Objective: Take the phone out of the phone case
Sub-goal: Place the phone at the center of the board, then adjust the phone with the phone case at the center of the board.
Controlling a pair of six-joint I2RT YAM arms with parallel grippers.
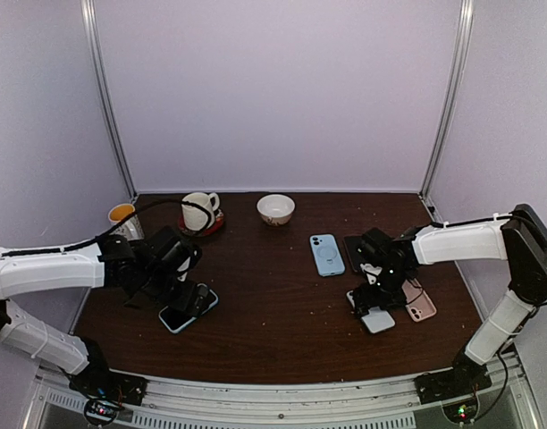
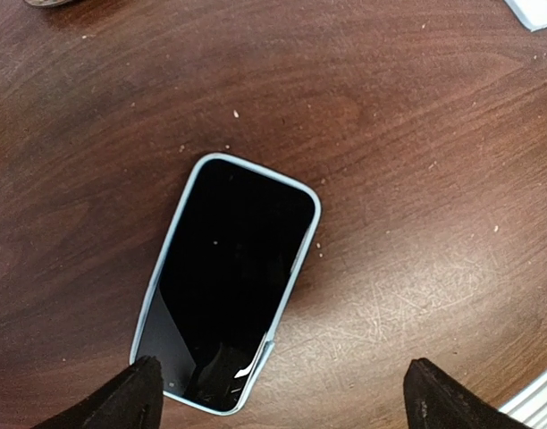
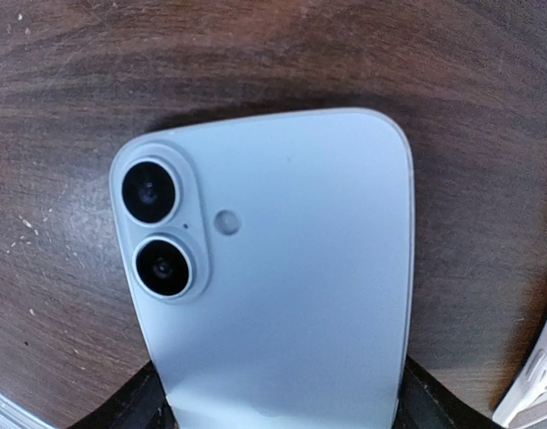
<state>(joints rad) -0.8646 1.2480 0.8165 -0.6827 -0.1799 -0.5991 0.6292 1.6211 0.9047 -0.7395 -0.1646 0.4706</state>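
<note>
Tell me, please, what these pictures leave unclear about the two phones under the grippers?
- Top view: the right gripper covers most of the pale blue phone; its jaws are hidden.
- Right wrist view: that phone's lower end is cut off by the bottom edge, so a grip cannot be judged.
- Top view: the left gripper hides part of the cased phone; details are too small.

Soft, even light, faint shadows (slight blur in wrist views)
</note>
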